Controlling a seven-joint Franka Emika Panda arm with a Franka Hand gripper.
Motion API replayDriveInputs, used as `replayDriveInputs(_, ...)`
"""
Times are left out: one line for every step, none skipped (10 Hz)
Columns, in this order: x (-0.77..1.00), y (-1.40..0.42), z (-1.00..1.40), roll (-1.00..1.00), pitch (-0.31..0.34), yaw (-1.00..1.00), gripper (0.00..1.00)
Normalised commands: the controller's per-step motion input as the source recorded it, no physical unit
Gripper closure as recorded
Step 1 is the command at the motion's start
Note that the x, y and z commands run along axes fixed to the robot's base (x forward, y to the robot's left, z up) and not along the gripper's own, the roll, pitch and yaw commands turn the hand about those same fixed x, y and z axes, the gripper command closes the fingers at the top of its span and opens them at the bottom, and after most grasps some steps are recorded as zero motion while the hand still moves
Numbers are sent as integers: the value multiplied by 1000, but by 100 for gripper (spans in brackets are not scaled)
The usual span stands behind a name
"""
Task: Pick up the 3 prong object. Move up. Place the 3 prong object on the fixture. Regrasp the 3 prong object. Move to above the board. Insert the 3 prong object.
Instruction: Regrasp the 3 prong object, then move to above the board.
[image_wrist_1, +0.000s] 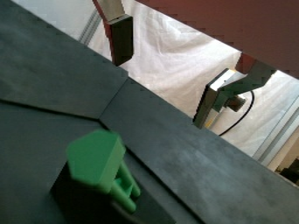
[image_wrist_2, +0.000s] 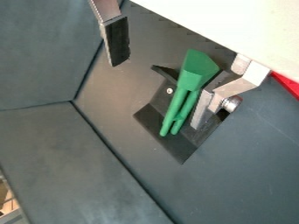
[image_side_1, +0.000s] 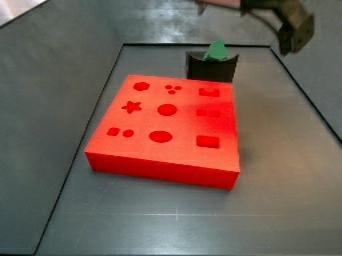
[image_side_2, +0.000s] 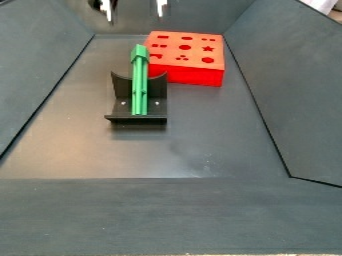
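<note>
End effector (image_side_2: 132, 8) open above fixture (image_side_2: 135, 108) — 3 prong object (image_side_2: 139, 78) resting there

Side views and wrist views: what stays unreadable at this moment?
- Hand: cut off by the top edge in both side views; open, above the fixture.
- 3 prong object: a side view shows only its tip; the fixture hides its prongs.
- Board: hole depths unreadable.

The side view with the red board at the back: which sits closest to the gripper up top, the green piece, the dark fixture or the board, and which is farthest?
From the open gripper, raised at the top:
1. The 3 prong object, leaning on the fixture below the gripper.
2. The fixture, just under and around that piece; its base lies lower in the picture.
3. The board, off to the side, looks farthest, though depth is hard to judge.
</note>
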Motion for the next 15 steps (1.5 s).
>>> replayDriveInputs(75,23,-1000,56,-51,46,0)
replayDriveInputs(84,22,-1000,56,-48,35,0)
replayDriveInputs(94,18,-1000,58,-43,28,0)
replayDriveInputs(106,11,-1000,63,-35,18,0)
replayDriveInputs(115,7,-925,65,-16,13,0)
replayDriveInputs(112,1,-771,65,-2,15,0)
replayDriveInputs(105,-3,-618,69,15,18,0)
replayDriveInputs(97,-10,-431,72,22,28,0)
replayDriveInputs(86,-11,-297,70,21,38,0)
replayDriveInputs(0,0,0,0,0,0,100)
replayDriveInputs(-21,-238,1000,161,-138,-72,100)
replayDriveInputs(-22,-237,1000,157,-135,-77,100)
replayDriveInputs(-26,-218,1000,123,-110,-90,100)
replayDriveInputs(-27,-210,1000,97,-95,-100,100)
replayDriveInputs(-29,-198,1000,54,-44,-126,100)
